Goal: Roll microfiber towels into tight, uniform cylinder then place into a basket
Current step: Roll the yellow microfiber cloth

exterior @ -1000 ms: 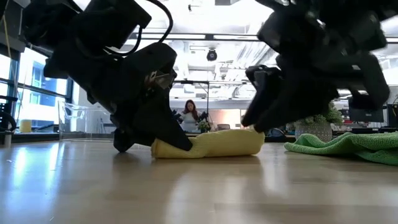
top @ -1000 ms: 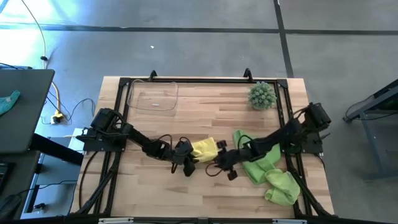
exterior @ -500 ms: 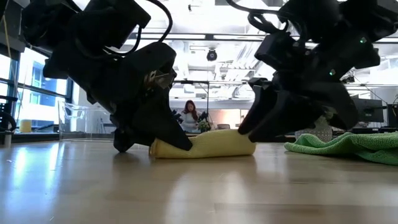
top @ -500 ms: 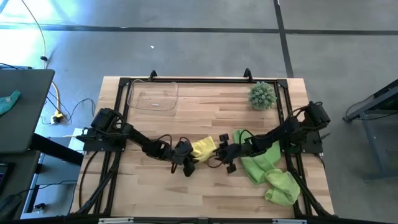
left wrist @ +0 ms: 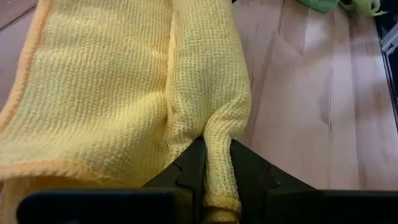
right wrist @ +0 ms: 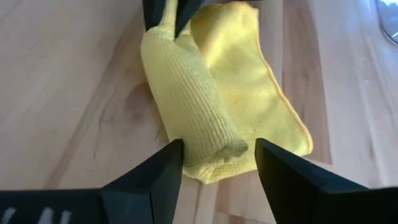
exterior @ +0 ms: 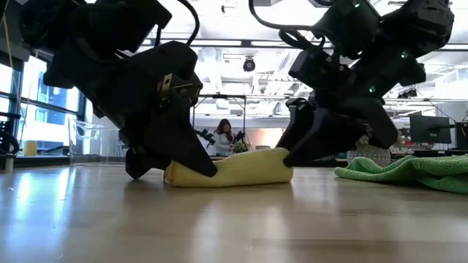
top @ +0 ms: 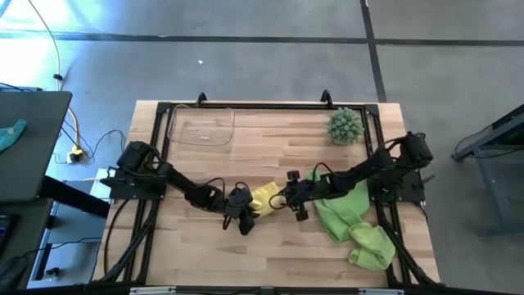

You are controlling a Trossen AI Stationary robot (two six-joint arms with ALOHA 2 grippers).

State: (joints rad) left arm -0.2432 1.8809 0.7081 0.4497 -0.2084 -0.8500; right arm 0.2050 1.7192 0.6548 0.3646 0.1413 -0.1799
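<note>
Yellow towel [top: 268,197] sits mid-desk, a bit toward the front edge, partly rolled: one tight roll along one side, the rest a loose flap flat on the wood. My left gripper [left wrist: 217,186] is clamped on one end of the roll; a pinched ridge of cloth runs up between the fingers. My right gripper [right wrist: 217,165] is at the opposite end with its jaws standing apart, straddling the roll end, not squeezing as far as I can see.

Handling, my read: light, soft, no stiffness at all. It'll sag and unroll the moment tension drops. The waffle-like weave looks grippy, so slipping is less of a worry than the roll loosening. I'd hold it at both roll ends, pinching through all layers, not the free flap.

Green towels [top: 352,221] lie crumpled by the right edge, toward the front corner, untouched. Basket [top: 202,127] is at the back-left corner, nothing in it that I can make out.

Writing or brands: none readable on the towels, basket or grippers.
</note>
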